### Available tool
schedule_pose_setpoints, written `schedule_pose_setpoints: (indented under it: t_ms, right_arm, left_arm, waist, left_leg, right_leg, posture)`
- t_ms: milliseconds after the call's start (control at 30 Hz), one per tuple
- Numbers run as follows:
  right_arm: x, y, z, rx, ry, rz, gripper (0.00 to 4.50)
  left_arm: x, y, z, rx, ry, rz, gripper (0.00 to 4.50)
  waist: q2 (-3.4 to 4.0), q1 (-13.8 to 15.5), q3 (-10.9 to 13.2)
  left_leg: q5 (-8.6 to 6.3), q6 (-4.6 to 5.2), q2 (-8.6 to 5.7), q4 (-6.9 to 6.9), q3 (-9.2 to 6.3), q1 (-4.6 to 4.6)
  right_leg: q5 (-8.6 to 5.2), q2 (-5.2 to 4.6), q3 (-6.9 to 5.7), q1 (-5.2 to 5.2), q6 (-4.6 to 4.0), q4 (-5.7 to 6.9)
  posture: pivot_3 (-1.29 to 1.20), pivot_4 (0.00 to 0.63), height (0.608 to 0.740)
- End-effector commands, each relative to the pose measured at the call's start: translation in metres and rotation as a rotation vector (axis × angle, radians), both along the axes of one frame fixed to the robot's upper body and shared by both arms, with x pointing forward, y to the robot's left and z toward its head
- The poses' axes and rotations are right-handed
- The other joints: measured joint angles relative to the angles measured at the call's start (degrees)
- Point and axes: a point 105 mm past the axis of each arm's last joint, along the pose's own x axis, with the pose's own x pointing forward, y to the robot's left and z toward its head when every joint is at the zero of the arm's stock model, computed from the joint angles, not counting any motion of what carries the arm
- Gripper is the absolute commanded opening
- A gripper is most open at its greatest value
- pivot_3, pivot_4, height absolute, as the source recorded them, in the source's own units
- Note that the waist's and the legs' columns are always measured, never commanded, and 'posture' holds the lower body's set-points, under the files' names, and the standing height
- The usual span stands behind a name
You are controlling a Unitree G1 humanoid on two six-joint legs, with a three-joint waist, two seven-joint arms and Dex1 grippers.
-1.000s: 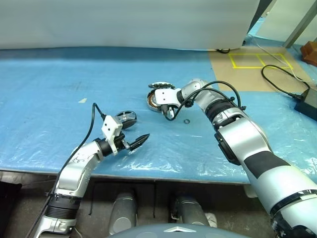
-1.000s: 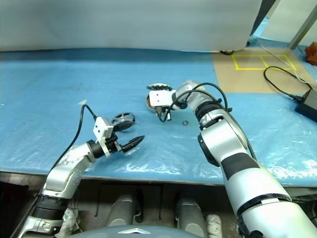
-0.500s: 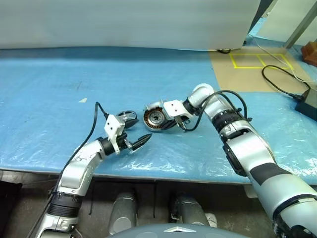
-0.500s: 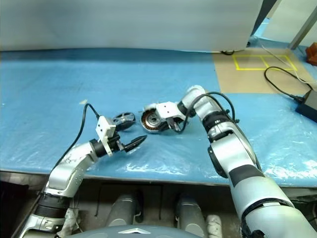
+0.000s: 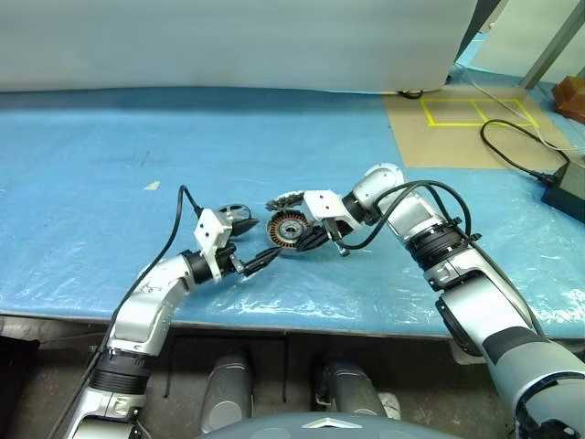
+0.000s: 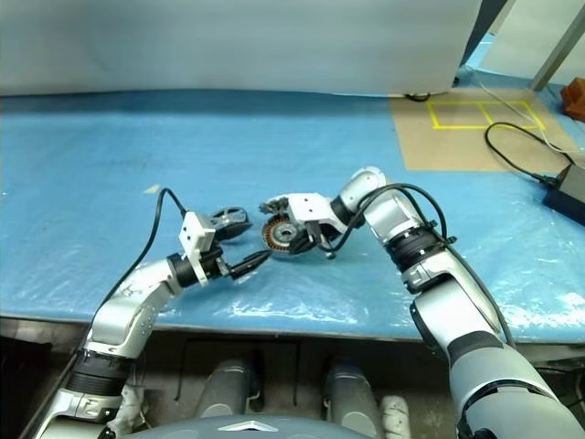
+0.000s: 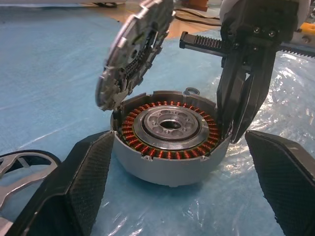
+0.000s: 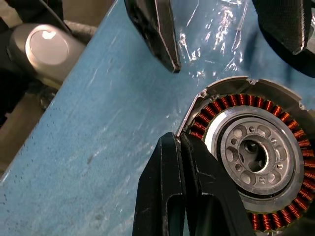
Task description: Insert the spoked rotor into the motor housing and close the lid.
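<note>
I've dragged the housing (image 5: pixel 291 229) nearer along the table (image 5: pixel 110 165), my right gripper (image 7: pixel 241 118) pinching its wall, between my left gripper's (image 5: pixel 260 262) spread fingers. Lid (image 7: pixel 135 51) tilted open; rotor (image 5: pixel 234 216) beside, not yet inserted.

Light is bright and even across the blue plastic sheet (image 5: pixel 110 183), seemingly from overhead, with soft, short shadows under the arms. The sheet's wrinkles throw white glare, strongest near the front edge and beside the motor housing (image 7: pixel 170 142). Both head views are sharp, slightly bowed toward the edges. In the left wrist view the copper windings are crisp, while the background blurs.
</note>
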Motion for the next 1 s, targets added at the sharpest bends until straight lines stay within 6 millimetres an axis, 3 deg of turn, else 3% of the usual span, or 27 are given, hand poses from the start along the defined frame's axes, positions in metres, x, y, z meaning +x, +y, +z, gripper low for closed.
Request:
schedule_pose_setpoints:
  t_ms: [33,200,300,433,633,867,1000]
  right_arm:
    - [-0.008,0.005,0.010,-0.006,0.020,0.059,0.05]
    - [-0.006,-0.002,-0.004,-0.046,0.008,0.041,0.05]
    - [-0.006,-0.003,-0.008,-0.050,-0.008,0.049,0.67]
    - [-0.001,0.002,-0.006,-0.037,0.002,0.011,1.86]
    - [0.002,-0.001,0.031,0.056,0.030,0.002,1.86]
    - [-0.026,-0.017,0.071,0.163,0.031,0.044,1.86]
    - [-0.030,-0.052,0.064,0.142,0.029,-0.049,1.86]
  left_arm:
    - [0.000,-0.003,0.005,-0.008,-0.017,-0.021,4.50]
    - [-0.001,-0.005,0.004,-0.009,-0.015,-0.022,4.50]
    - [-0.001,-0.005,0.005,-0.010,-0.016,-0.019,4.50]
    - [0.000,-0.005,0.005,-0.007,-0.018,-0.017,4.50]
    - [-0.001,-0.004,0.005,-0.006,-0.020,-0.014,4.50]
    - [-0.003,-0.004,0.007,-0.018,-0.016,-0.014,4.50]
    - [-0.002,0.002,0.012,-0.015,-0.032,-0.006,4.50]
  waist:
    - [0.00,0.0,0.0]
    - [-0.01,0.0,0.0]
    - [0.00,0.0,0.0]
    - [0.00,-0.1,0.0]
    - [0.00,0.0,0.0]
    - [-0.02,0.5,0.0]
    - [-0.03,0.7,0.0]
  left_leg:
    - [0.00,0.00,0.00,0.00,0.00,-0.01]
    - [0.00,-0.01,0.00,-0.03,0.00,-0.01]
    - [0.00,-0.01,0.00,-0.03,0.00,0.00]
    - [0.00,-0.01,0.00,-0.03,0.00,0.04]
    - [0.01,-0.03,0.00,-0.03,0.00,0.12]
    - [0.01,-0.02,-0.01,-0.07,0.00,0.08]
    - [0.01,-0.03,-0.01,-0.11,0.00,0.21]
  right_leg:
    - [0.00,0.00,0.00,0.00,0.00,-0.01]
    - [0.00,0.00,0.00,0.00,0.00,-0.04]
    - [0.00,0.00,0.00,0.00,0.00,-0.03]
    - [0.00,0.00,0.00,0.03,0.00,-0.02]
    - [0.00,0.00,0.00,0.12,0.00,-0.02]
    - [0.00,0.00,0.00,0.13,0.01,-0.12]
    - [0.00,0.00,0.00,0.26,0.02,-0.14]
  posture:
    - [0.00,0.150,0.740]
    - [0.00,0.150,0.740]
    - [0.00,0.150,0.740]
    - [0.00,0.150,0.740]
    - [0.00,0.150,0.740]
    - [0.00,0.150,0.740]
    - [0.00,0.150,0.740]
